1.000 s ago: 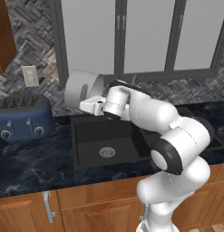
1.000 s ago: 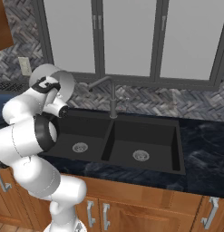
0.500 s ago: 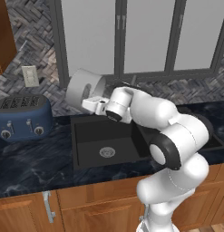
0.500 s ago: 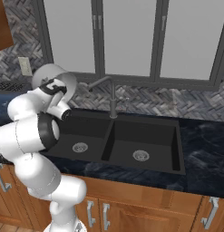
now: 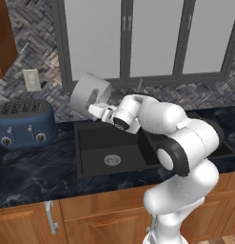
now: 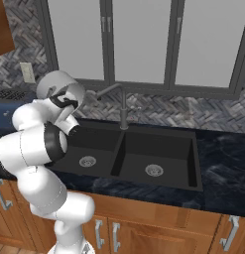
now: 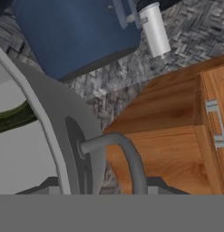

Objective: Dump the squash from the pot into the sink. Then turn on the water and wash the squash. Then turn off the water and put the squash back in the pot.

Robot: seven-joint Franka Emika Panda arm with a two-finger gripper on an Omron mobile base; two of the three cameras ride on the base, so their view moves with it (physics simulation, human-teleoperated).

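Observation:
My gripper [image 5: 96, 108] is shut on the pot [image 5: 88, 93], a large light-grey stockpot held in the air and tipped on its side above the left back corner of the sink [image 5: 90, 138]. In the right base view the pot [image 6: 57, 84] hangs left of the black double sink [image 6: 168, 149], with the gripper [image 6: 63, 101] just under it. The hand view shows the pot's wall [image 7: 63, 122] with a loop handle [image 7: 127, 154] close up. The green squash [image 7: 11, 118] lies inside the pot against its pale inside. The dark faucet [image 6: 124, 106] stands behind the basin divider; no water is seen.
A blue toaster [image 5: 24, 124] stands on the dark counter left of the sink, to the left of the tipped pot. A wall outlet [image 5: 31, 79] is above it. Windows run behind the sink. Wooden cabinets [image 5: 90, 214] line the counter's front.
The wrist has turned slightly with the pot in its grip. The pot stays at about the same place above the sink's left back corner.

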